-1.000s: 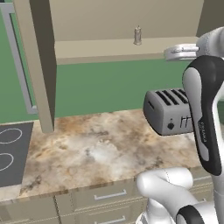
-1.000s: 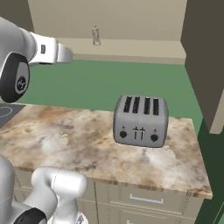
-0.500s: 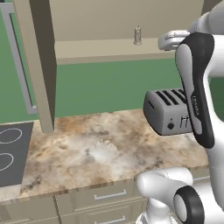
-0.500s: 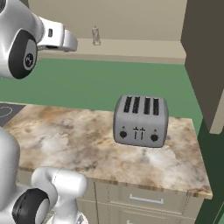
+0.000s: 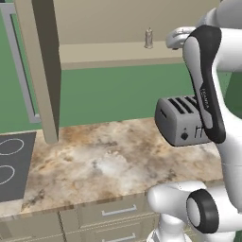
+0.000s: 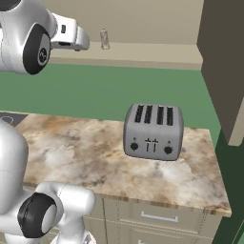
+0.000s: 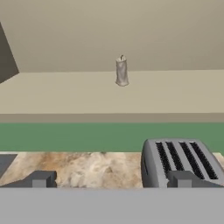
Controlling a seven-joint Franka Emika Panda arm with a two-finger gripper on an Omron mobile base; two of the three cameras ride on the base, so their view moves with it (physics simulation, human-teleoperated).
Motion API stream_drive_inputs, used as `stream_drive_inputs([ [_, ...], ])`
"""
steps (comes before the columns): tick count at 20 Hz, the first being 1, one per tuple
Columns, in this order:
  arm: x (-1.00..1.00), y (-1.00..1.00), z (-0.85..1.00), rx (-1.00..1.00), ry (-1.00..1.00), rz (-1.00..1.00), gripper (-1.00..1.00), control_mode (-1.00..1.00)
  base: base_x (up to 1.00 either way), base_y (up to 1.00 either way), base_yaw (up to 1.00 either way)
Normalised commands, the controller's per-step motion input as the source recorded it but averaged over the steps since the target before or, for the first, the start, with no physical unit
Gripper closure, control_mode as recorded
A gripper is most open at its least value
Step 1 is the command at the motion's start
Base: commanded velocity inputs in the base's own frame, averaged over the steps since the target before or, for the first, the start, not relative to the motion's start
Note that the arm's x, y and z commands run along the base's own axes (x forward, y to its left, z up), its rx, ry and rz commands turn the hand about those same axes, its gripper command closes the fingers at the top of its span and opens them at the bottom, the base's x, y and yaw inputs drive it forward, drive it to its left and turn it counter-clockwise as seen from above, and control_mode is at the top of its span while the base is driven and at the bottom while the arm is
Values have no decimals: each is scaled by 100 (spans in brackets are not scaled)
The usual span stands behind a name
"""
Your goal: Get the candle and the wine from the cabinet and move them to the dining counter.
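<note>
— With its fingers [image 7: 109, 179] spread wide and empty, where is the candle [image 7: 122, 71]?
— Upright on the open cabinet [image 7: 65, 94] shelf, straight ahead of the fingers, above the toaster [image 7: 183, 162], well apart.

Glossy white arm [image 5: 222, 142] with black joint covers, rounded links.
</note>
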Motion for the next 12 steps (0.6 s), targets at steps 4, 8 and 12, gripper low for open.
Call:
stream_drive_inputs([
  [4,35,0,-2,0,0,0,-100,-100,0,0,0],
  [8,38,0,-5,0,0,0,-100,-100,0,0,0],
  [12,31,0,-6,-2,0,0,-100,-100,0,0,0],
])
